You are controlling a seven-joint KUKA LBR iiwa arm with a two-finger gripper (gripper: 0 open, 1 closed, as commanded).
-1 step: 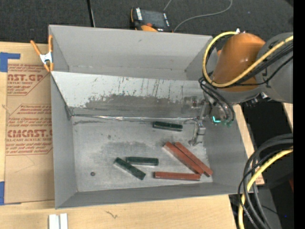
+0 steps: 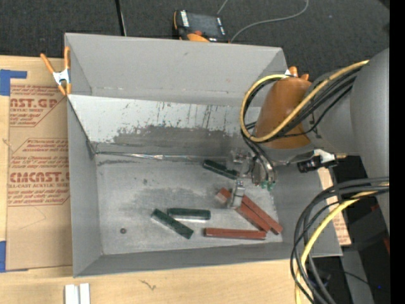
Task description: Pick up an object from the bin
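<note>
My gripper [image 2: 240, 192] is low in the right half of the bin, its tip over a long red-brown bar [image 2: 222, 197] on the floor. Whether it touches the bar cannot be told. Just behind it a dark green bar [image 2: 217, 166] lies near the back wall, partly under the gripper's body. A second long red-brown bar lies beside the first, just right of the tip, angled toward the front right corner.
A third red-brown bar [image 2: 235, 234] lies flat along the front wall. Two dark green bars [image 2: 172, 223] [image 2: 188, 214] lie next to each other, at an angle, at the front middle. The arm's orange cover and looped cables hang over the bin's right wall.
</note>
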